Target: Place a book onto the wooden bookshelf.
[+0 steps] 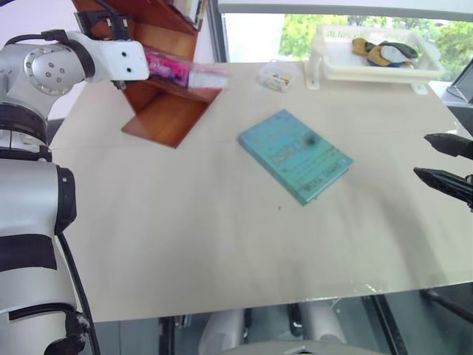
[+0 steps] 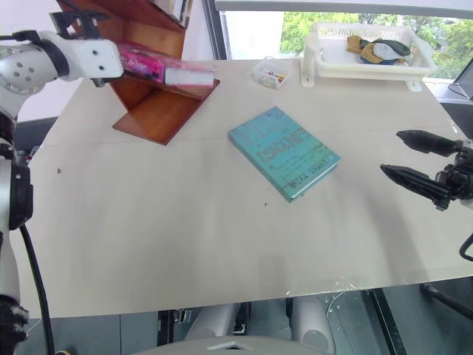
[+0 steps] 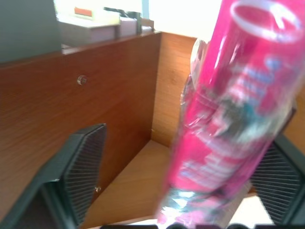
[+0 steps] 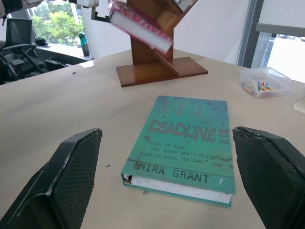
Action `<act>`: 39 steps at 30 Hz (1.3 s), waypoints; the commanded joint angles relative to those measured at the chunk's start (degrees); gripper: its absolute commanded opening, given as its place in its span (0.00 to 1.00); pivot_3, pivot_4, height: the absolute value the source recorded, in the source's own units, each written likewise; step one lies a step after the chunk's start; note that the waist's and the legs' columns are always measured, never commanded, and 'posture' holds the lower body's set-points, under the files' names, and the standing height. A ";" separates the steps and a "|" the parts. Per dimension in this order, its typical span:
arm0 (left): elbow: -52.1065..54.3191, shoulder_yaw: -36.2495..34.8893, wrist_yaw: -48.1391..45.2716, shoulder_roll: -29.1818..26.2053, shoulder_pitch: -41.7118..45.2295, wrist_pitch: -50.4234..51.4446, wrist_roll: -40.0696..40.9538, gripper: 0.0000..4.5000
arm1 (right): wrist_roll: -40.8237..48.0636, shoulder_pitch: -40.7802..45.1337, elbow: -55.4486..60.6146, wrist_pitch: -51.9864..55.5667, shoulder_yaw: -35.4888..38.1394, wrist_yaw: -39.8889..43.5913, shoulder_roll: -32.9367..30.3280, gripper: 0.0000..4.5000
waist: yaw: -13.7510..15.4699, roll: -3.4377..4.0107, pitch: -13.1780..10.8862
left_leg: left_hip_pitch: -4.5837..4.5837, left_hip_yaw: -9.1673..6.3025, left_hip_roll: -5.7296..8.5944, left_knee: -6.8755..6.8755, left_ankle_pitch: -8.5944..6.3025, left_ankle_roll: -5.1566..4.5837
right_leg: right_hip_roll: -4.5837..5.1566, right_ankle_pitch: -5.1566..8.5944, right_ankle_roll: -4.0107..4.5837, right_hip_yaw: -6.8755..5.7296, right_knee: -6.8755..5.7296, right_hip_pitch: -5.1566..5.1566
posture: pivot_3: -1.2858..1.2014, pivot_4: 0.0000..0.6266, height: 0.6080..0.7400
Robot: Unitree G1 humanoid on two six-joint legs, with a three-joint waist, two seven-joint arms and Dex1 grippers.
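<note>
The pink book (image 1: 174, 68) lies tilted on a slanted board of the wooden bookshelf (image 1: 166, 115) at the table's far left, its white page edges (image 2: 188, 76) pointing right. My left gripper (image 3: 188, 136) is at the book's left end and is open. In the left wrist view its fingers (image 3: 83, 176) stand wide apart, and the book (image 3: 228, 124) sits between them, close to one finger and clear of the other. My right gripper (image 1: 446, 164) hovers open and empty over the table's right edge.
A teal-green book (image 1: 295, 155) lies flat mid-table, just beyond my right gripper in the right wrist view. At the back right stands a white plastic tray (image 1: 325, 70) with items in it. A small clear box (image 1: 277, 76) is left of the tray.
</note>
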State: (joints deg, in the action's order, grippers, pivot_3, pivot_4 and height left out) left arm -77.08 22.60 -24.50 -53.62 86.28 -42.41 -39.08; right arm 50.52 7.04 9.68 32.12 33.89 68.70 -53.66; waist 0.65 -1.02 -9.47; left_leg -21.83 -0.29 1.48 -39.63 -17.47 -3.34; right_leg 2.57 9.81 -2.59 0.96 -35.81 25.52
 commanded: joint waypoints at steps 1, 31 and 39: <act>0.20 -0.15 0.75 -1.53 1.74 0.93 -0.13 0.99 | 0.23 0.44 0.78 -1.21 1.77 0.51 -0.74 1.00 | 0.00 0.00 0.00 | 0.01 0.00 0.00 0.00 0.00 0.00 | 0.00 0.00 0.00 0.00 -0.01 0.00 | 0.52 0.24 1.00; 0.08 -1.16 -8.23 -3.32 -1.40 3.93 1.83 0.99 | -1.86 0.31 -0.25 -3.53 1.48 1.03 -0.19 1.00 | 0.03 0.01 0.02 | -0.12 -0.02 -0.01 -0.37 -0.03 -0.05 | -0.01 -0.02 -0.03 -0.03 -0.08 -0.02 | 0.52 0.24 1.00; 0.18 2.03 -4.68 -4.21 -0.68 6.10 -2.31 0.79 | -2.09 0.34 -0.23 -3.70 1.12 0.96 0.07 1.00 | 0.00 0.01 0.02 | -0.10 0.00 -0.02 -0.43 -0.05 -0.09 | -0.01 -0.03 -0.05 -0.01 -0.10 -0.03 | 0.52 0.24 1.00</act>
State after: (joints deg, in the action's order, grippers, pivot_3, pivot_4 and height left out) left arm -77.19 23.41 -30.19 -56.22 84.44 -37.40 -39.78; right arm 48.12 7.22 8.93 29.53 33.80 69.54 -53.44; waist 0.65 -1.01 -9.45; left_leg -21.92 -0.28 1.46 -40.06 -17.53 -3.43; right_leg 2.55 9.79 -2.63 0.95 -35.92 25.49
